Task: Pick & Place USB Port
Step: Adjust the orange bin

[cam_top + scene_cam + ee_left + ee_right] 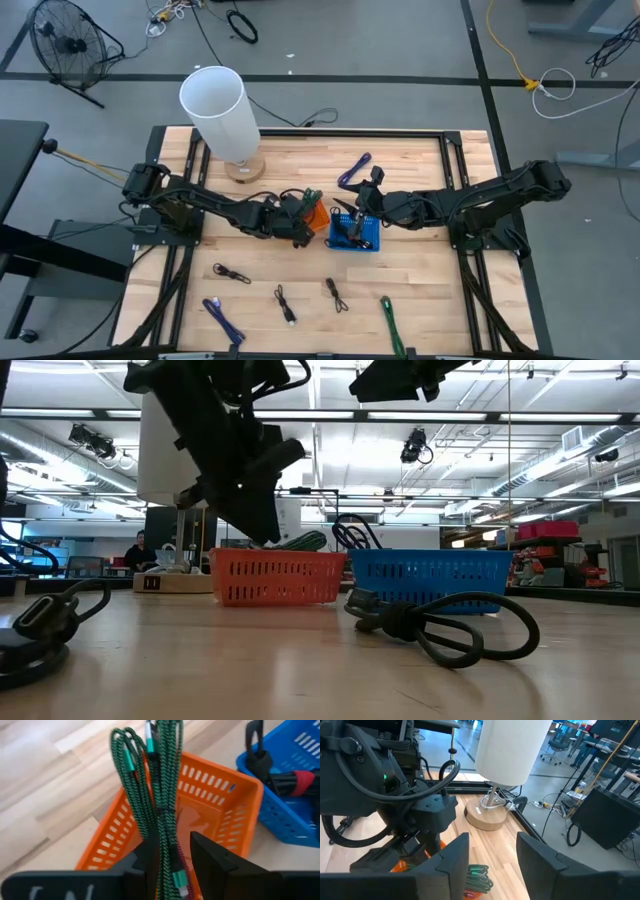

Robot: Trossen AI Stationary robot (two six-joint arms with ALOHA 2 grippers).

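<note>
Right now my left gripper (170,857) hangs over the orange basket (220,800) at frame centre, fingers parted either side of the green braided cable (160,790), which dangles into it. I read this as the closing step. Next: close further, lift clear. Right gripper (492,855) waits spread above the blue basket (356,232), holding nothing. More cables lie along the lower table (430,300).

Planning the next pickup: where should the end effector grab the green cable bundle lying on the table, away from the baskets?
Probably its middle, from straight above, closing across the narrow width. The green cable bundle lies flat on the table as one long thin strip, apart from other cables, so both sides are open.
</note>
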